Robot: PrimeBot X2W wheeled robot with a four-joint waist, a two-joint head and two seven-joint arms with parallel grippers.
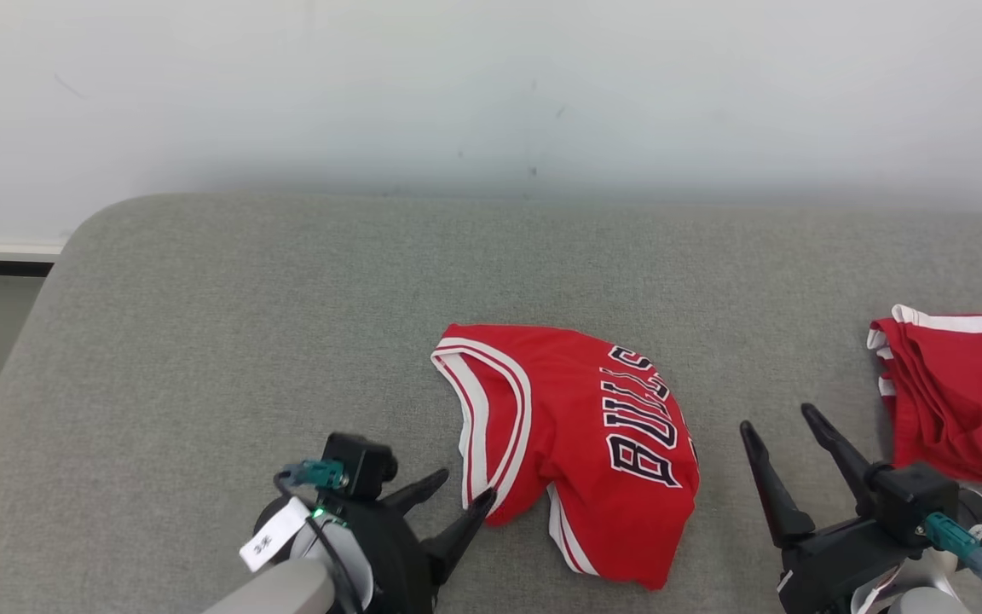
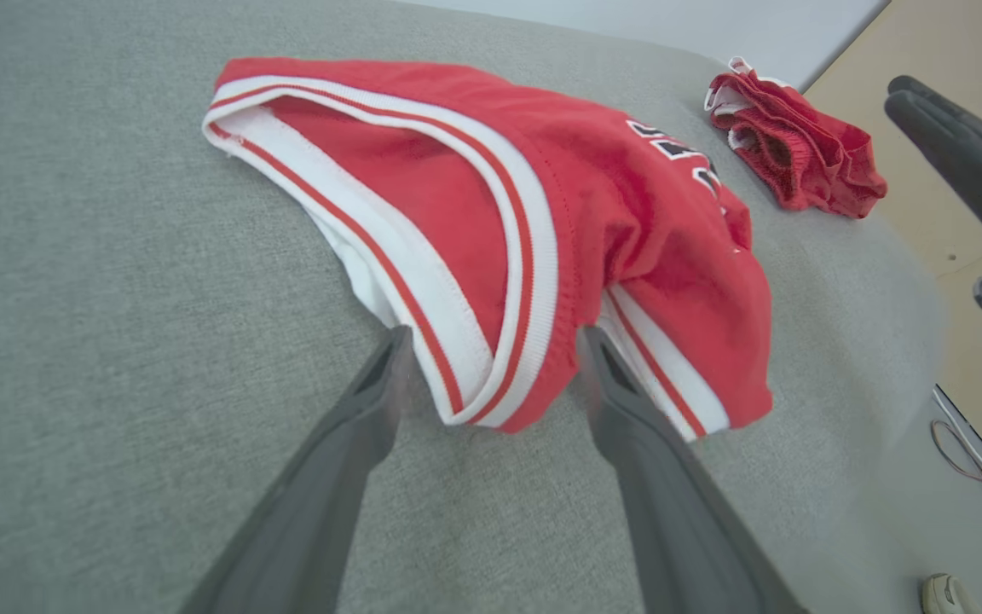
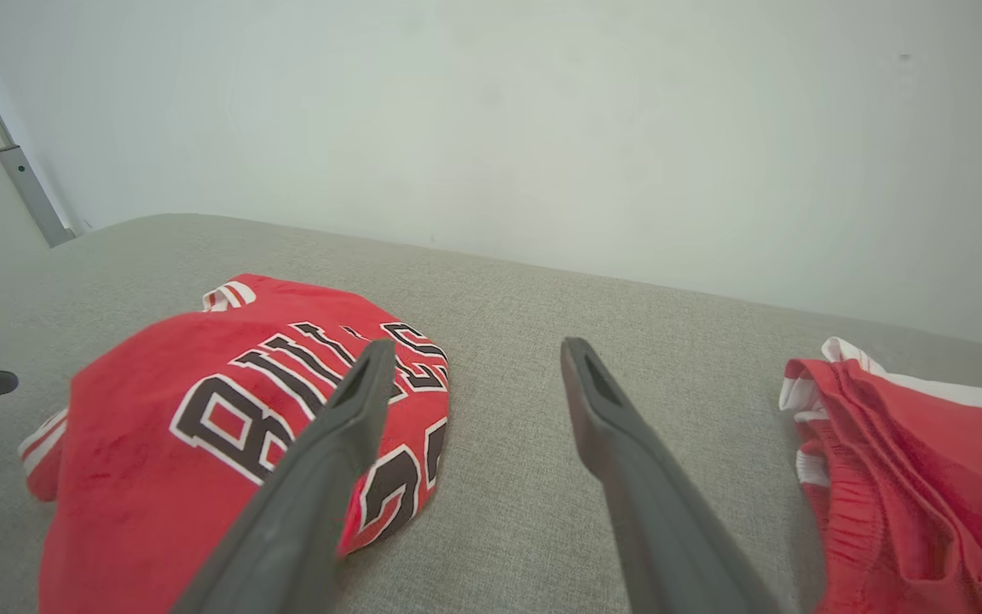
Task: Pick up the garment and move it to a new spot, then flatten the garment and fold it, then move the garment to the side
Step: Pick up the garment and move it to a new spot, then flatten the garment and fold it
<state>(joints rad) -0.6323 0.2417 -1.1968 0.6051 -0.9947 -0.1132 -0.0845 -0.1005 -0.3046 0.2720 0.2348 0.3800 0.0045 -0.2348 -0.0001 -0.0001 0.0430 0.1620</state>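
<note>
Jersey [image 1: 576,426], red w/ white trim and black BULLS lettering, lies crumpled at centre of grey cushion [image 1: 201,341], toward the near edge. My left gripper [image 1: 467,486] sits low at its near-left corner, jaws spread wide, gripping nothing. In left wrist view the striped trim lies btwn my two fingers, cloth resting on the cushion. My right gripper [image 1: 776,419] hovers just right of the jersey, jaws likewise spread, nothing held. Second red garment [image 1: 960,401], white-banded, lies bunched at far right, well apart from the jersey. Pale wall [image 1: 491,85] runs behind.
</note>
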